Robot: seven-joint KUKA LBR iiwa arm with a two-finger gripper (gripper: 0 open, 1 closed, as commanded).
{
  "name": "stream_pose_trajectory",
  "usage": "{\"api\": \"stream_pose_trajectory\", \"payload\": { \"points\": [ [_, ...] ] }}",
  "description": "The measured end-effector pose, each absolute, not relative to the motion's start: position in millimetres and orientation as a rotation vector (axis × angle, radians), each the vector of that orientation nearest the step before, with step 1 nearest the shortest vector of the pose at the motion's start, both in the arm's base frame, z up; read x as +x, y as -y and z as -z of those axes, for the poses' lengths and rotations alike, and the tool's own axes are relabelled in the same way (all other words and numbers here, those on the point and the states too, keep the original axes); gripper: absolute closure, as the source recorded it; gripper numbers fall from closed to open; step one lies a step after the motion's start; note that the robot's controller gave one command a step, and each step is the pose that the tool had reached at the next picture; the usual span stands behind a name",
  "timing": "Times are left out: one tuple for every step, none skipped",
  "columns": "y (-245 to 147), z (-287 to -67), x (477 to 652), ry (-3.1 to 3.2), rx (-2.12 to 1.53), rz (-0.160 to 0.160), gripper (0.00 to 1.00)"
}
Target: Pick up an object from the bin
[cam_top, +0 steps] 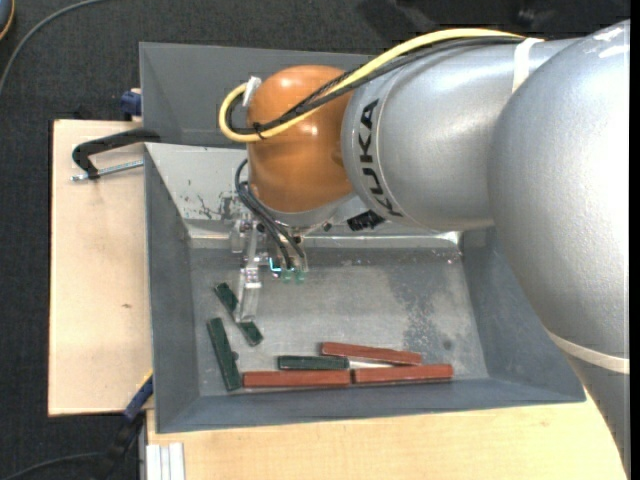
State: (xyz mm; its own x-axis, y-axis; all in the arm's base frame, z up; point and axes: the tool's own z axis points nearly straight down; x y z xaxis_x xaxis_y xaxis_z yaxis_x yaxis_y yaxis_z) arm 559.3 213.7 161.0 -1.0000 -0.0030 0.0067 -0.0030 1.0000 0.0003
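- In the camera view, the hand (250, 290) hangs low over the left part of the bin (168, 298), under the orange wrist cover (292, 138). Whether it is open or closed cannot be told.
- A short dark green stick (250, 332) lies just beyond the hand's tip, toward the near wall, its long axis slanted.
- A second short green stick (225, 297) lies just beside the hand on the left.
- The red-brown bars (296, 378) line the near wall, close together.

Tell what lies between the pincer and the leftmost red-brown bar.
In the camera view: a short dark green piece just under the pincer, then bare bin floor up to the red-brown bar.
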Motion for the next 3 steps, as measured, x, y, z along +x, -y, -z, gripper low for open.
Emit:
{"api": "stream_pose_trajectory", "payload": {
  "points": [
    [-196.5,-70.8,536.8,2.883,1.256,0.002,0.0],
    [-221.0,-72.0,527.0,2.659,1.69,0.002,0.0],
    [-233.5,-70.6,535.2,2.652,1.682,-0.003,0.0]
  ]
}}
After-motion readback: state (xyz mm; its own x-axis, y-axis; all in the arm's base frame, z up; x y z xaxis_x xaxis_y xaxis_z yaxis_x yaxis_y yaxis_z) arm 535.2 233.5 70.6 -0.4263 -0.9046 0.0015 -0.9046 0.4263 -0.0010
